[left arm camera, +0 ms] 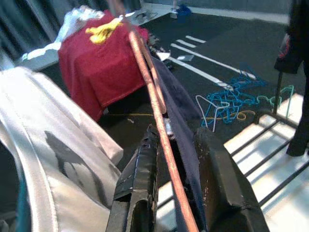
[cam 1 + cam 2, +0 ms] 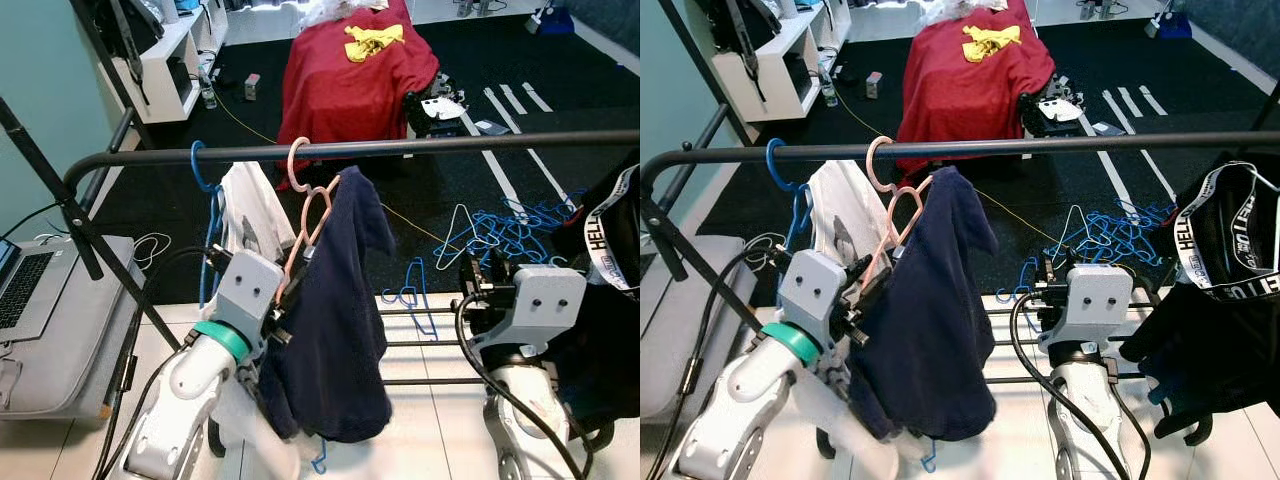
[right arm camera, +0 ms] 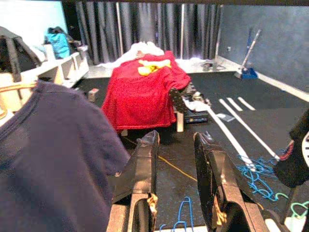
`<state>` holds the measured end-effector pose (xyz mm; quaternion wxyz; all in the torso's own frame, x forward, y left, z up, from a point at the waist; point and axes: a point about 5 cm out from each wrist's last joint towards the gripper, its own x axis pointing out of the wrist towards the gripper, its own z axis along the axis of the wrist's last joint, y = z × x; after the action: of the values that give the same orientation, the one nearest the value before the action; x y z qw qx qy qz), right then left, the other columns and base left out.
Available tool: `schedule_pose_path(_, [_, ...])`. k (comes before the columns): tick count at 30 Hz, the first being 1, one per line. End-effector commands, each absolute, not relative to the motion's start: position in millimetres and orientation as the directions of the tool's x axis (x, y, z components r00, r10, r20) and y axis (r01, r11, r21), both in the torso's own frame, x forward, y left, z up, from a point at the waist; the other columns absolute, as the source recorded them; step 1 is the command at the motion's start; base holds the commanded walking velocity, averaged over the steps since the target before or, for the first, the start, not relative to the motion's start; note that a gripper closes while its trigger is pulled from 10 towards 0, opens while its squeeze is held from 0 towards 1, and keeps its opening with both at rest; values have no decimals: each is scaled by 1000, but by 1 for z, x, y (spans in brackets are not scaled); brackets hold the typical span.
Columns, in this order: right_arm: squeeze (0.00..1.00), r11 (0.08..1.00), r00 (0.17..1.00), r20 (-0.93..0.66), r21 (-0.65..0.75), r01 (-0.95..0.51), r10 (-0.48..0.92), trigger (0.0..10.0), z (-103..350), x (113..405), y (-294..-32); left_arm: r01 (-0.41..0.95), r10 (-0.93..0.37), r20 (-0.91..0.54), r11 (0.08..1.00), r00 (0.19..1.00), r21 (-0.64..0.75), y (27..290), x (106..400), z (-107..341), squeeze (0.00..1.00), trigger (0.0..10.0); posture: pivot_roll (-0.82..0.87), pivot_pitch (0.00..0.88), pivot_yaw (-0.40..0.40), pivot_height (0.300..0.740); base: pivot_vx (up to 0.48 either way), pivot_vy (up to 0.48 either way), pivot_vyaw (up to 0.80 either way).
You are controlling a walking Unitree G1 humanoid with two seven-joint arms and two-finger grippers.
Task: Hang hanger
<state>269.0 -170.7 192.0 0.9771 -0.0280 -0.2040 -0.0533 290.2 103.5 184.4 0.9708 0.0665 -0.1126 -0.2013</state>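
A pink hanger (image 2: 300, 215) carrying a navy shirt (image 2: 340, 320) has its hook over the black rail (image 2: 450, 143) of a clothes rack. My left gripper (image 2: 285, 305) sits just under the rail at the hanger's near arm. In the left wrist view that pink arm (image 1: 157, 104) and a fold of navy cloth run between the two fingers of the left gripper (image 1: 176, 137), which is open around them. My right gripper (image 3: 177, 140) hovers lower to the right of the shirt, open, with nothing between its fingers.
A white garment (image 2: 250, 210) on a blue hanger (image 2: 205, 170) hangs left of the pink one. A black garment (image 2: 1230, 300) hangs at the right. Loose blue hangers (image 2: 500, 235) lie on the dark floor beyond, near a red-covered table (image 2: 355, 80). A laptop (image 2: 25, 285) rests at the left.
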Motion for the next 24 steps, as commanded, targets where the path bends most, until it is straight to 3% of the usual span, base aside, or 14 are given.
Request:
schedule_pose_path(1, [0,994,918,386,-24,103,-86,10000,191,270,-166,345,-362,171,931,916,123,109,294,180,0,10000,-296,85,159,740,0,0,0])
schedule_pose_path(6, [0,996,912,406,-32,79,-59,10000,195,271,-163,330,-351,201,935,915,130,105,296,182,0,10000,-294,90,155,740,0,0,0])
schedule_pose_path(24, [0,995,903,428,-53,80,-50,10000,201,275,-164,321,-353,240,933,904,165,97,296,188,0,10000,-281,98,161,740,-393,0,0])
